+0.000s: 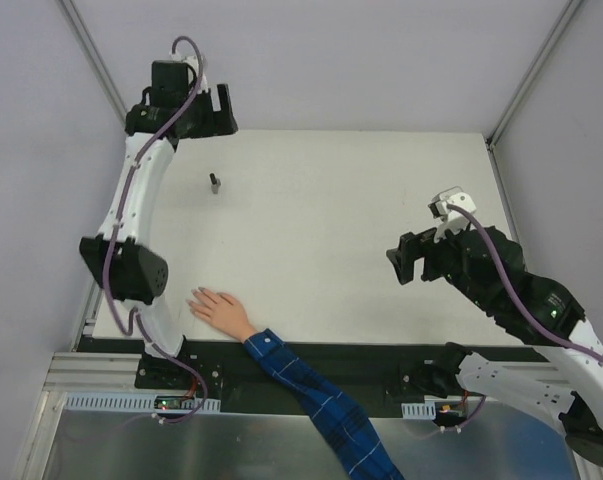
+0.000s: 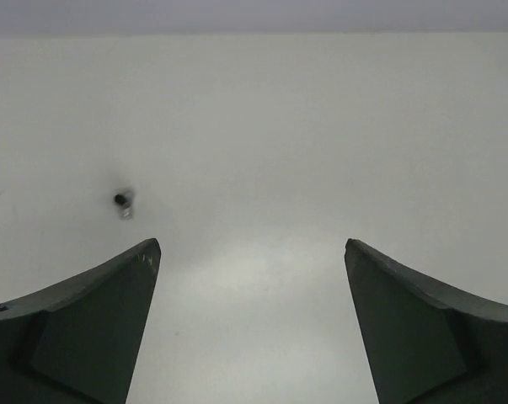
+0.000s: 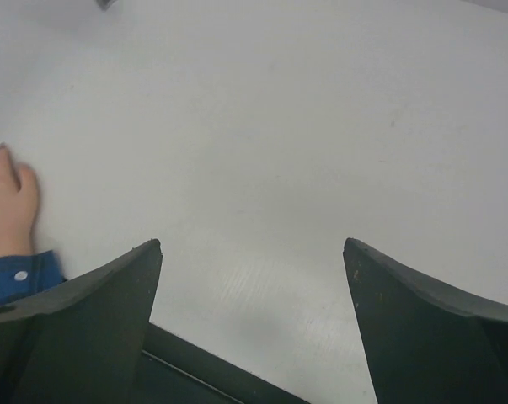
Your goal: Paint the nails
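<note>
A pale hand [image 1: 219,310] lies flat with spread fingers at the table's near edge, its arm in a blue plaid sleeve [image 1: 311,392]. The nails [image 1: 193,294] at its fingertips are too small to make out. In the right wrist view the hand [image 3: 8,200] shows at the far left. My left gripper [image 1: 209,108] hangs open and holds nothing at the far left of the table, well away from the hand. A small dark bottle [image 1: 214,183] stands near it, also seen as the bottle [image 2: 123,202]. My right gripper [image 1: 406,262] is open and holds nothing at mid-right.
Grey walls [image 1: 331,60] close in the white table [image 1: 331,220] at the back and both sides. A dark rail [image 3: 203,370] runs along the near edge below my right gripper [image 3: 252,248]. Only bare table shows between my left gripper's [image 2: 252,252] fingers.
</note>
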### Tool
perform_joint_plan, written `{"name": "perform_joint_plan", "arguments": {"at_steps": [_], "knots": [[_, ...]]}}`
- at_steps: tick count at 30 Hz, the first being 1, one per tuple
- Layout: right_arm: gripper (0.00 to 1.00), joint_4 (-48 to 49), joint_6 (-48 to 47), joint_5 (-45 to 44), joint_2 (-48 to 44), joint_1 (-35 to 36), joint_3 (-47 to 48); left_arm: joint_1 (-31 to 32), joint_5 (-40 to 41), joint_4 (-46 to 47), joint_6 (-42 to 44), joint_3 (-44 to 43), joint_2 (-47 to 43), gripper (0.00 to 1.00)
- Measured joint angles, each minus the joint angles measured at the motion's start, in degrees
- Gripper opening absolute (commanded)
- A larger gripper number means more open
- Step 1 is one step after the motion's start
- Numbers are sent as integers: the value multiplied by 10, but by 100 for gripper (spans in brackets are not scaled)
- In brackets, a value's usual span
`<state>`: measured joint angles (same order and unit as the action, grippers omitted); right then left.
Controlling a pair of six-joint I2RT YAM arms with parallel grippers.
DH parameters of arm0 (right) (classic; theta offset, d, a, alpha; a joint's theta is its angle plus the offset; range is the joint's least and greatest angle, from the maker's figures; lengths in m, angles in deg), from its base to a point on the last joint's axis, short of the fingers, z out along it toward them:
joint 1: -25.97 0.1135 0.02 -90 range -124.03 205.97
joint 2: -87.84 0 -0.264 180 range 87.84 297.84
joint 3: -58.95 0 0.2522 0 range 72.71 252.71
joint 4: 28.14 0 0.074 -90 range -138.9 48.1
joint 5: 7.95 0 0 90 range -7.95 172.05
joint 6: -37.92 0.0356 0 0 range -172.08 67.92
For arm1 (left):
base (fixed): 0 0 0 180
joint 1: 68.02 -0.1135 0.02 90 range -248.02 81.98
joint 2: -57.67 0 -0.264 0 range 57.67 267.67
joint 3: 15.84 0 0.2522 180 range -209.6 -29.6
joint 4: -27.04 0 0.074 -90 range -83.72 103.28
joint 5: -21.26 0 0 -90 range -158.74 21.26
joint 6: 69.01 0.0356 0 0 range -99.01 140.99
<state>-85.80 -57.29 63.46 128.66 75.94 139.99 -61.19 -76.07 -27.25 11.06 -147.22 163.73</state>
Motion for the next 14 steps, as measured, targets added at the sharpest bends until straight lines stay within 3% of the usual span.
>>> {"name": "perform_joint_plan", "arguments": {"at_steps": [6, 14], "knots": [[100, -55, -5, -109, 16, 0, 83, 128, -137, 21, -6, -3, -226, 95], [96, -69, -34, -157, 31, -3, 201, 157, -254, 17, -21, 21, -313, 94]]}}
